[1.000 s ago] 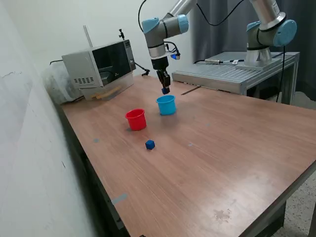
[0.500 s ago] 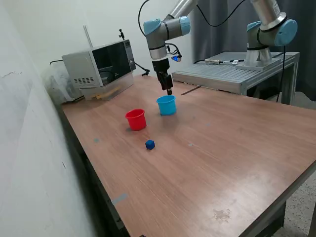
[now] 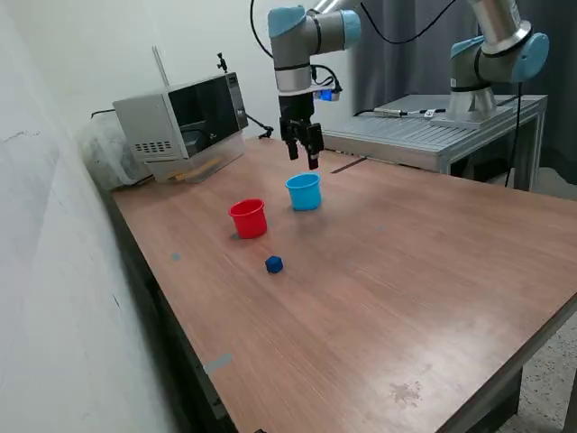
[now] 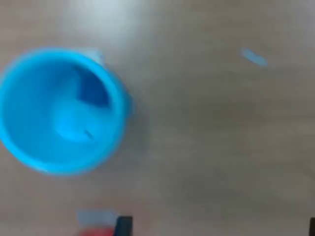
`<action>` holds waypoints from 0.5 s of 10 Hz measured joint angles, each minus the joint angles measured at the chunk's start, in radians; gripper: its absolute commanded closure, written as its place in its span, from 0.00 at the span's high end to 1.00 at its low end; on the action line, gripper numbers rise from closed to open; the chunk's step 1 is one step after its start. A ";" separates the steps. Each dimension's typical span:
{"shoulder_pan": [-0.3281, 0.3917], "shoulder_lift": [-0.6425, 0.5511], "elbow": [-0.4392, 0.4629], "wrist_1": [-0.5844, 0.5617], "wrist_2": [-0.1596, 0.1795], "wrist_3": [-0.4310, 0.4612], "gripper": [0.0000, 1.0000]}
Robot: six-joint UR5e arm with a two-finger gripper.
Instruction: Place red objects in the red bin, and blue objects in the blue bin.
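The light blue cup (image 3: 304, 191) stands upright on the wooden table (image 3: 406, 280). In the wrist view the cup (image 4: 54, 132) holds one dark blue cube (image 4: 93, 91) against its inner wall. My gripper (image 3: 303, 158) hangs above the cup, apart from it, open and empty. The red cup (image 3: 248, 217) stands just to the exterior view's left of the blue cup. A second dark blue cube (image 3: 274, 263) lies on the table in front of the red cup. No red cubes show; the inside of the red cup is hidden.
A microwave (image 3: 180, 117) sits at the table's back on the exterior view's left. A grey metal bench (image 3: 424, 135) with a second arm (image 3: 491, 54) stands behind the table. A pale wall (image 3: 54, 271) runs along the exterior view's left.
My gripper held a dark blue cube over the blue cup, let it go into the cup, then rose and opened wider.
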 measured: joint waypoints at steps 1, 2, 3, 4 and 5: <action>0.032 0.019 -0.056 0.015 0.003 -0.002 1.00; 0.050 0.047 -0.115 0.029 0.006 -0.010 1.00; 0.060 0.080 -0.171 0.038 0.010 -0.034 1.00; 0.066 0.115 -0.225 0.043 0.023 -0.073 1.00; 0.069 0.154 -0.280 0.047 0.037 -0.114 1.00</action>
